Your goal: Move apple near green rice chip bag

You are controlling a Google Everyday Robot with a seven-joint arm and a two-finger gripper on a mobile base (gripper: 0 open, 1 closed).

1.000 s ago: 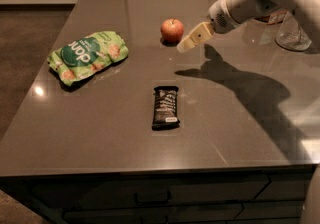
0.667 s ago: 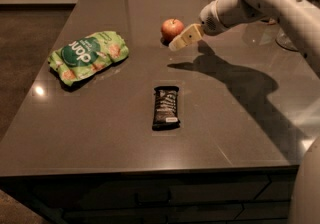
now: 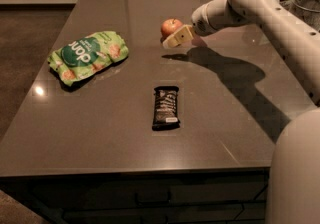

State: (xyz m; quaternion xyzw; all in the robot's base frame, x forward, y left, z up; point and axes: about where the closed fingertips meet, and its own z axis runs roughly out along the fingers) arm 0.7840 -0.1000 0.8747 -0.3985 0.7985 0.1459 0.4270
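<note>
Gripper over the far-centre of the dark countertop, raised off the surface (its shadow falls just below it), tip overlapping the apple. Whether it is spread or clamped: spread. Apple sits right at the gripper's far side, well apart from the green rice chip bag, which lies flat toward the left edge. Black wrapped snack bar lies nearer the front, apart from both.
</note>
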